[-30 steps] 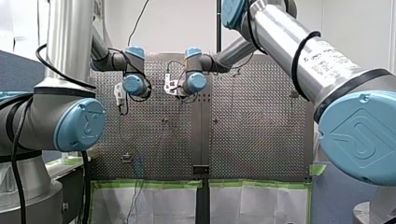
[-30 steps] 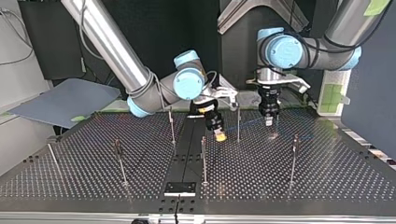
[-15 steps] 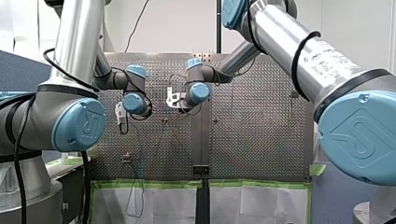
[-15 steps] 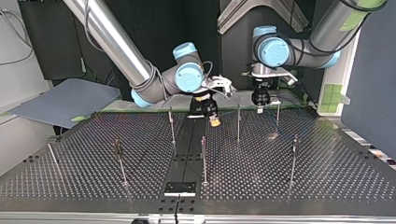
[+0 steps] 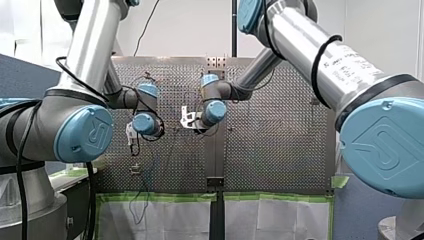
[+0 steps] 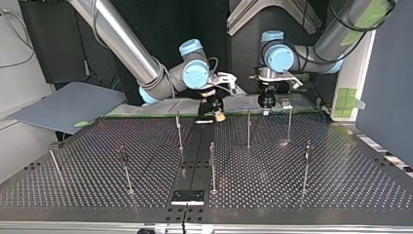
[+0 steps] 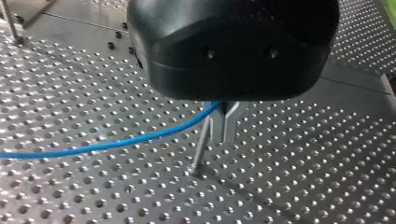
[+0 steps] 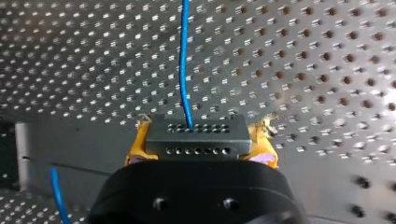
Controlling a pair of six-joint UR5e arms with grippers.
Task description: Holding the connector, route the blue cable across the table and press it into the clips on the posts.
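Between right pads [image 8: 136, 145] you hold the connector [image 8: 196, 137], left fingers [image 7: 216, 128] narrow on the cable [image 7: 116, 142]; tugging could snag the post [image 7: 201, 144] beside.

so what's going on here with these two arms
The right jaws, yellow-padded, hold a dark grey perforated connector block with a thin blue cable running out of it. The left jaws are shut on that cable further along, beside a thin metal post. Both arms are at the perforated metal table's far edge in the top view; no clip visibly holds cable yet.
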